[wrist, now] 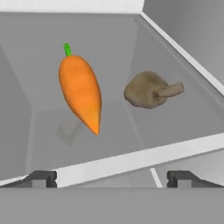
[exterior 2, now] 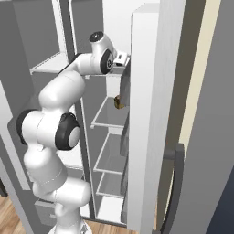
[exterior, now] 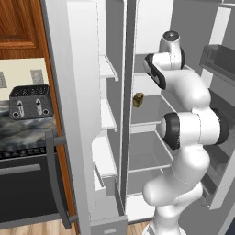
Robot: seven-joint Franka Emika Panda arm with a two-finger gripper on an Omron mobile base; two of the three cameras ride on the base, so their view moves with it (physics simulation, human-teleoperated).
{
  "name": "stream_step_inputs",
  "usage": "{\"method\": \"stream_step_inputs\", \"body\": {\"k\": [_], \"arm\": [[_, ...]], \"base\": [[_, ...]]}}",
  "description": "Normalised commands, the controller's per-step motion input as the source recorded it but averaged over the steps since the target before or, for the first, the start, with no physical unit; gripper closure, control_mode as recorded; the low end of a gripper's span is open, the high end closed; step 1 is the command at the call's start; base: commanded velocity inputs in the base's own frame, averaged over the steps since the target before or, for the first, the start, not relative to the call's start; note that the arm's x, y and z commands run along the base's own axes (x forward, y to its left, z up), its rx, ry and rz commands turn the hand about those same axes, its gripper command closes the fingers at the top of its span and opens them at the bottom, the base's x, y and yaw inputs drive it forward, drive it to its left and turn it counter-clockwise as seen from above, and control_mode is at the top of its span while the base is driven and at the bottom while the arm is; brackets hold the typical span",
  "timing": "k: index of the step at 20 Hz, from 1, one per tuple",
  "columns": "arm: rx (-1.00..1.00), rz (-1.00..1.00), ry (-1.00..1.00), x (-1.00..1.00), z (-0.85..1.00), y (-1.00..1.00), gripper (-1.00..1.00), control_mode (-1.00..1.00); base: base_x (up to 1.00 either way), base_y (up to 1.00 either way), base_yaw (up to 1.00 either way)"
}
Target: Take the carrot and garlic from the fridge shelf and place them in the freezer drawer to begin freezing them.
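1. In the left base view, the white arm (exterior: 188, 137) is rising in front of the open fridge and reaching into it. A boxy tan-brown item (exterior: 138, 99) is lying on a shelf just left of the arm's upper part. The freezer drawer (exterior: 109, 215) is standing pulled out at the bottom, left of the arm's base. A toaster (exterior: 30, 102) is resting on the worktop (exterior: 23, 131), well left of the fridge.
2. In the right base view, the arm is bending toward the shelves, and its wrist is passing behind the edge of the open fridge door (exterior 2: 146, 114).
3. In the hand view, the carrot (wrist: 81, 91) is lying on the fridge shelf (wrist: 131, 162), its green tuft pointing away from the hand (wrist: 112, 178). The garlic (wrist: 148, 90) is sitting just beside the carrot, not touching it. The hand's fingertips (wrist: 40, 178) are standing wide apart and holding nothing, short of the shelf's light front edge.
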Motion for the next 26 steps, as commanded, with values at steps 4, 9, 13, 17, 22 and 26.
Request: {"method": "stream_step_inputs", "body": {"k": [4, 9, 13, 17, 22, 26], "arm": [[0.04, -0.04, 0.00, 0.32, 0.00, 0.00, -1.00, -1.00], [0.07, -0.05, 0.00, 0.37, 0.00, 0.00, -1.00, -1.00], [0.09, -0.03, 0.00, 0.42, 0.00, 0.00, -1.00, -1.00], [0.09, -0.01, 0.00, 0.32, 0.00, 0.00, -1.00, -1.00], [0.09, -0.01, 0.00, 0.29, -0.01, 0.00, -1.00, -1.00], [0.08, 0.00, 0.00, 0.27, -0.03, 0.00, -1.00, -1.00]], "base": [[0.00, 0.00, 0.00], [0.00, 0.00, 0.00], [0.00, 0.00, 0.00], [0.00, 0.00, 0.00], [0.00, 0.00, 0.00], [0.00, 0.00, 0.00]]}}
